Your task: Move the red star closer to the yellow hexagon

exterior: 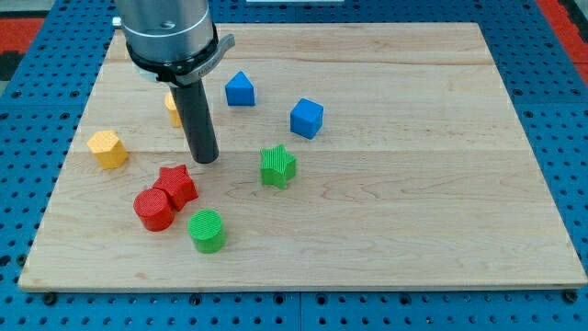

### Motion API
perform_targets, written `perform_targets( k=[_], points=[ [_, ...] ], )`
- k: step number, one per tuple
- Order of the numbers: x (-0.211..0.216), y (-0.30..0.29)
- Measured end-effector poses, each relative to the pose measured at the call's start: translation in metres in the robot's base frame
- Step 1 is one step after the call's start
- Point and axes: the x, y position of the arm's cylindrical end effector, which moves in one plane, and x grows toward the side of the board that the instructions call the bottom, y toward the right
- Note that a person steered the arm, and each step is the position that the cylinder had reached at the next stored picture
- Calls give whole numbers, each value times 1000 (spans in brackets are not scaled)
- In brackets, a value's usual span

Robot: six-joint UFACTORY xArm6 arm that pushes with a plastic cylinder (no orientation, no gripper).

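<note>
You see my tip (205,160) resting on the bench (413,211), just at one o'clock from the red star (176,184); there is no hand, so nothing is gripped. The star touches the red cylinder (153,209), and the yellow hexagon (107,149) lies at ten o'clock from it.

Rod (197,119) is covering most of a yellow block (172,108) at the view's upper left; only a sliver is showing at the rod's left side, so its shape is staying unreadable. Arm housing (165,32) is running off the view's top edge, its upper part cut away, and is hiding a patch of board (413,184) behind it. Red cylinder is overlapping the red star, masking part of the star's lower left. Board's bottom corners are sitting near the frame's lower edge; the blue pegboard (28,110) is being cropped on all sides.
</note>
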Motion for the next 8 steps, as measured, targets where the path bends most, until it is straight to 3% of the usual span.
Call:
perform_targets(
  k=[1,2,3,5,8],
  points=[
    [0,6],
    [40,51],
    [59,50],
    [39,-39],
    [10,-47]
  ],
)
